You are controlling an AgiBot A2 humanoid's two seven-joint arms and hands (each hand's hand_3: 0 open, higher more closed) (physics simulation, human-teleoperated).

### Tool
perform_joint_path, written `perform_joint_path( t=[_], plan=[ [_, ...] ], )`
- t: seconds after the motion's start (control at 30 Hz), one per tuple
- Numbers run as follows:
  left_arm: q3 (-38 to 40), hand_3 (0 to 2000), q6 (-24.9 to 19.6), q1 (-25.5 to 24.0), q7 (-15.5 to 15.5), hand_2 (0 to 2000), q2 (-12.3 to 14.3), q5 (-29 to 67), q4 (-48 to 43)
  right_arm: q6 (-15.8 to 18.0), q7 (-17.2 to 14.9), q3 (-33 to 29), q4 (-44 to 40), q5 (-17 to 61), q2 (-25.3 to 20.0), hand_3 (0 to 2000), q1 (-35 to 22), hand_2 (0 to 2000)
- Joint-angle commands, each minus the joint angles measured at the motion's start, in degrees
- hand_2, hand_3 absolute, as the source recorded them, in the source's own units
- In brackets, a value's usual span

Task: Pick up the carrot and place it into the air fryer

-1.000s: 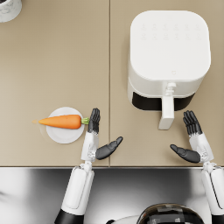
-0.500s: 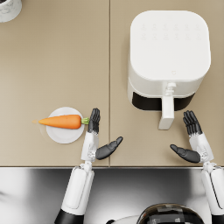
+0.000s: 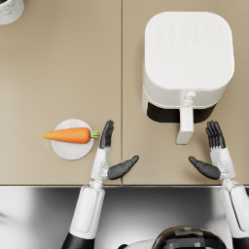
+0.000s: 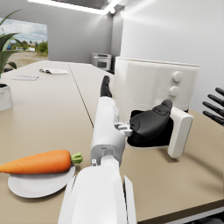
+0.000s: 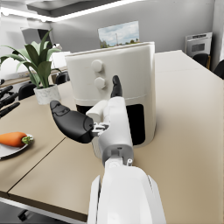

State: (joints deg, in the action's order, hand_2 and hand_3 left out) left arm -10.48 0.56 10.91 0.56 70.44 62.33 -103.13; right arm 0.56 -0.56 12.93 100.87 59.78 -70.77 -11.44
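Carrot point(image 3: 68, 134) lies across a small white plate point(image 3: 72, 148) on the desk point(image 3: 58, 73), green end toward the left hand point(image 3: 108, 155). That hand hovers just beside the plate, fingers point(image 3: 106, 133) straight and spread, empty. The right hand point(image 3: 214, 154) is likewise spread and empty, near the air fryer point(image 3: 187, 65), whose handle point(image 3: 185, 124) points toward the robot.

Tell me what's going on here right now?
Nothing is picked up yet. The carrot lies on a small white plate on the table. The left hand is open right beside its leafy end. The right hand is open near the air fryer's handle, with the basket closed.
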Motion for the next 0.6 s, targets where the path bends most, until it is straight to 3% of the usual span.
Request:
perform_joint_path(
  t=[0.03,0.27,0.53,0.6],
  plan=[
    [3.09,0,-0.16,0.2,-0.16,0,0.24,2.55,0.05,-0.16,0.16,-0.06,-1.48,2.55,-0.8,0,-1.17,0],
    [11.12,0,-0.52,1.88,-0.52,0,1.35,20.48,1.36,-0.52,0.52,0.04,-3.16,19.74,-2.35,0,-1.97,0],
    [17.9,0,-0.56,3.6,-0.56,0,1.72,41.11,2.33,-0.55,0.56,-0.08,-3.87,24.08,-2.7,0,-0.36,0],
    [19.39,0,-14.27,4.79,-4.5,0,1.58,46.28,2.57,-0.55,0.56,0.04,-3.06,24.23,-2.87,0,-0.13,0]
  ],
)
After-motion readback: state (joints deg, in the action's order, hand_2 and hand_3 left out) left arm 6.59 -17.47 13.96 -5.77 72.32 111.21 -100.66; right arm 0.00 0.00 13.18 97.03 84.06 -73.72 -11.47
